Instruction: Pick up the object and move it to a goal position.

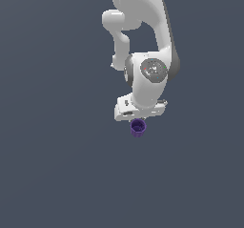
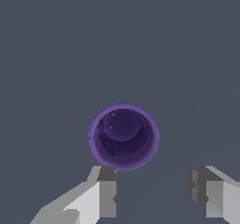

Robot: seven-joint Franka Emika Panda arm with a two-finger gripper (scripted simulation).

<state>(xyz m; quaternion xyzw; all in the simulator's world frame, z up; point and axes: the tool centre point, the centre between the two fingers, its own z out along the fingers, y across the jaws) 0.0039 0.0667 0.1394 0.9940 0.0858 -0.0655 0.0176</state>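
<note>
The object, a small dark purple cup (image 1: 138,127), stands upright on the grey floor with its hollow facing up. In the wrist view the cup (image 2: 123,135) lies just beyond the fingertips, close to one finger (image 2: 107,195) and further from the other finger (image 2: 206,192). My gripper (image 2: 152,181) is open and empty, with the cup just beyond the gap and towards one side of it rather than between the fingers. In the exterior view the white gripper (image 1: 139,119) hangs just behind the cup, and its fingers are hard to make out there.
The floor (image 1: 57,165) is a plain dark grey surface all around. The white arm (image 1: 147,41) reaches in from the top of the exterior view. No goal marker shows.
</note>
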